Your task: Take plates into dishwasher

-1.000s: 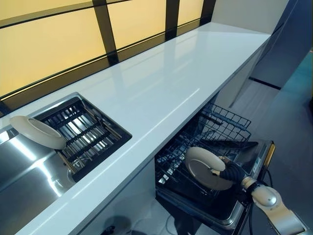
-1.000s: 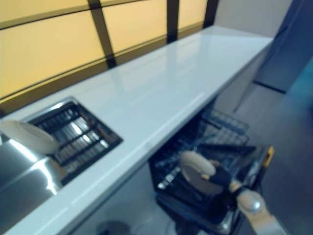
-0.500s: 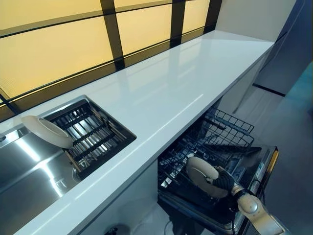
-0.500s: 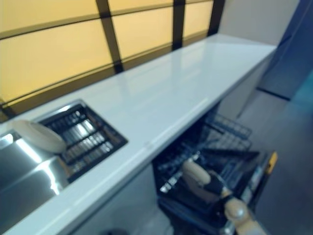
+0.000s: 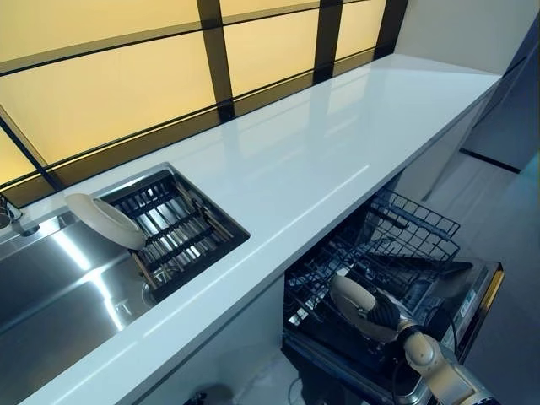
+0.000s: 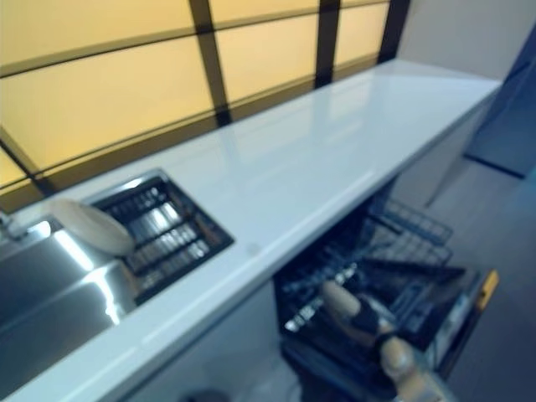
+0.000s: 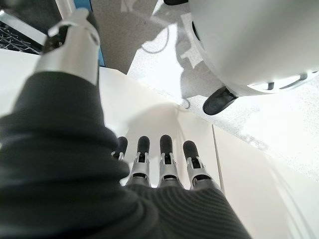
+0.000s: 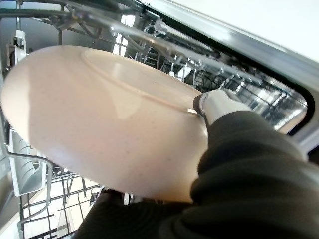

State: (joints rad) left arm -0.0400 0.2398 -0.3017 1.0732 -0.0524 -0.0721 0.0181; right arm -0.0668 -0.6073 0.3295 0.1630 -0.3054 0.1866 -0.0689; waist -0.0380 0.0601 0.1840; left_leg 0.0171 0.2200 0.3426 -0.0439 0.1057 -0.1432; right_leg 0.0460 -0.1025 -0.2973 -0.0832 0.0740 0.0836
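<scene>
My right hand (image 5: 384, 314) is shut on a cream plate (image 5: 353, 297), thumb (image 8: 214, 103) over its rim, and holds it tilted just above the wire rack (image 5: 396, 240) of the pulled-out dishwasher under the counter. From the wrist, the plate (image 8: 104, 119) fills the view with rack tines (image 8: 30, 164) behind it. A second cream plate (image 5: 104, 220) leans in the black drying rack (image 5: 181, 232) set in the sink. My left hand (image 7: 159, 164) shows only in its wrist view, fingers straight, hanging beside a white cabinet front.
A long white counter (image 5: 329, 143) runs from the steel sink (image 5: 59, 287) to the far wall. The open dishwasher door (image 5: 472, 295) juts out at the lower right. Amber window panels (image 5: 126, 84) line the back.
My right hand has lowered the plate deeper toward the dishwasher rack and tipped it more on edge. The whole picture has shifted, so the camera moved.
</scene>
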